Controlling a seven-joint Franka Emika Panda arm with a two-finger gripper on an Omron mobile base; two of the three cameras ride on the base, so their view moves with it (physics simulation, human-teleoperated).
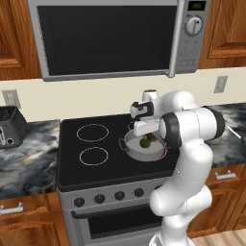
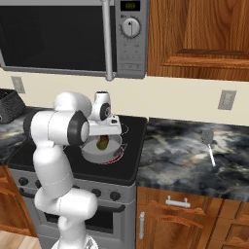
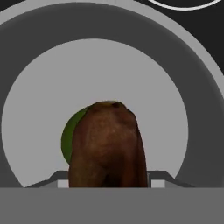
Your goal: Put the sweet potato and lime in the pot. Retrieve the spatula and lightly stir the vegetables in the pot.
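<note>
Sweet potato (image 3: 107, 146) sits between my gripper's (image 3: 108, 179) jaws, which look clamped on it, directly above the pot (image 1: 137, 153) on the stove's (image 1: 72, 166) front right burner. Lime (image 3: 70, 135) already lies in the pot, half hidden behind the potato. By my reading, releasing comes next, then fetching the spatula (image 2: 209, 145), lying well apart on the counter (image 2: 175, 160). Fingertips themselves I can barely make out

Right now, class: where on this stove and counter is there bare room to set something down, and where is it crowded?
Free: the two left burner rings of the black stovetop, between the dark toaster and the shallow silver-grey pot; also the marbled counter between stove and grey spatula. Crowded: the pot, holding the round green lime and brown oblong sweet potato under the gripper.
</note>
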